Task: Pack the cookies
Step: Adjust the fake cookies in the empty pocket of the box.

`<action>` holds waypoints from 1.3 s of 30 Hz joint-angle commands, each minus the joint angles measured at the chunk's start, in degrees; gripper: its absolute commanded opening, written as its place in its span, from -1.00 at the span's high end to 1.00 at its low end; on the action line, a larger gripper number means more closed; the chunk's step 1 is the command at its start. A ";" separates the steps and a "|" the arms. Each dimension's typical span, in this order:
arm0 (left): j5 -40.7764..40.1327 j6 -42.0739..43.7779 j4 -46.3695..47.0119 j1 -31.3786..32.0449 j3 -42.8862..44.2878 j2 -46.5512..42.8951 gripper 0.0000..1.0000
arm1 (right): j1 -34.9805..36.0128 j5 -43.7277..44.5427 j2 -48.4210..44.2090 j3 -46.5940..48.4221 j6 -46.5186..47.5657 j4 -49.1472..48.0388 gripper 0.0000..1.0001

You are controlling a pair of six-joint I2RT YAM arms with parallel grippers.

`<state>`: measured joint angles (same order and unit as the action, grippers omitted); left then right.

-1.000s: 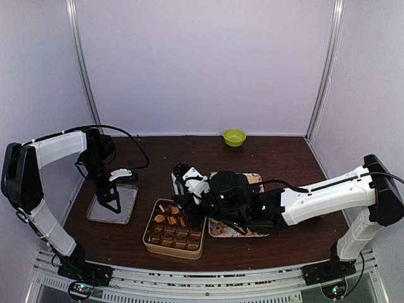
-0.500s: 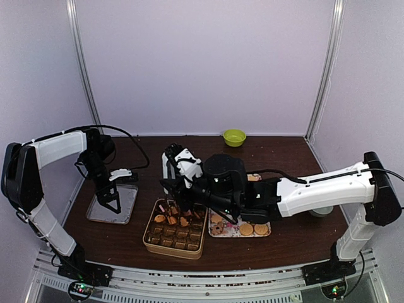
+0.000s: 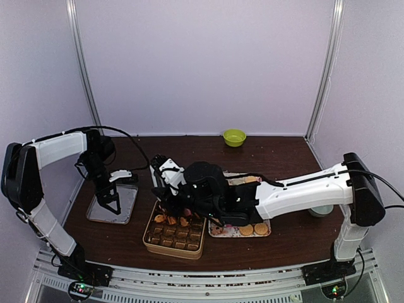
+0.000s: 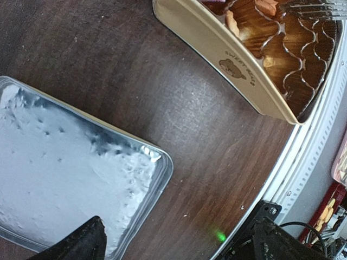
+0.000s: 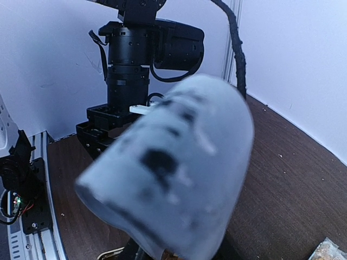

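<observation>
Since a second earlier, your right arm (image 3: 303, 189) shifted a little left, and the right gripper (image 3: 165, 192) hung over the upper left corner of the cookie tin (image 3: 150, 221). Its jaw state could not be told: the top view hid the fingers and a pale blur blocked the wrist view. The left gripper (image 3: 112, 203) stood wide open over the foil tray (image 3: 129, 202), left of centre. The cookies (image 3: 172, 220) lay in the tin's upper rows and along the patterned tray's lower edge. Judged light, rigid, brittle and crumbly: take each across its rim, gently.
</observation>
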<state>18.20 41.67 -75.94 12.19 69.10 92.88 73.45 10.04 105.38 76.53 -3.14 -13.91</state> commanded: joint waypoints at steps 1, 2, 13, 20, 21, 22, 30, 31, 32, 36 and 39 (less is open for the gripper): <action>0.52 0.77 0.53 -0.36 -0.45 -1.46 -0.95 | -0.50 -0.01 0.68 2.74 0.08 -1.51 0.42; 0.52 0.78 0.49 -0.34 -0.45 -1.47 -0.95 | -0.50 0.12 0.82 2.82 0.12 -1.46 0.43; 0.55 0.92 0.51 -0.35 -0.63 -1.56 -0.95 | -0.59 0.40 2.22 3.01 0.08 -0.88 0.46; 0.60 0.87 0.59 -0.35 -0.64 -1.46 -0.95 | -0.60 2.02 2.17 2.10 0.23 -0.57 0.47; 0.68 0.84 0.56 -0.37 -0.64 -1.44 -0.95 | -0.59 2.26 2.12 1.98 0.33 -0.44 0.47; 0.72 0.86 0.61 -0.38 -0.63 -1.40 -0.95 | -0.63 2.56 2.15 1.96 0.40 -0.23 0.46; 0.68 0.87 0.60 -0.35 -0.55 -1.47 -0.95 | -0.44 3.07 2.69 2.31 0.50 1.09 0.38; 0.64 0.84 0.61 -0.32 -0.55 -1.46 -0.95 | -0.42 3.14 2.85 2.45 0.48 1.36 0.38; 0.61 0.86 0.60 -0.34 -0.49 -1.41 -0.95 | -0.41 3.25 2.99 2.57 0.50 1.42 0.38; 0.55 0.87 0.60 -0.37 -0.62 -1.46 -0.95 | -0.48 2.71 3.78 2.90 0.21 2.04 0.38; 0.52 0.96 0.58 -0.41 -0.72 -1.48 -0.95 | -0.42 1.74 4.21 3.10 -0.34 2.10 0.37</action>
<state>18.22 41.69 -75.90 12.19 68.99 92.55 73.19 11.84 108.38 77.89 -3.01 -12.34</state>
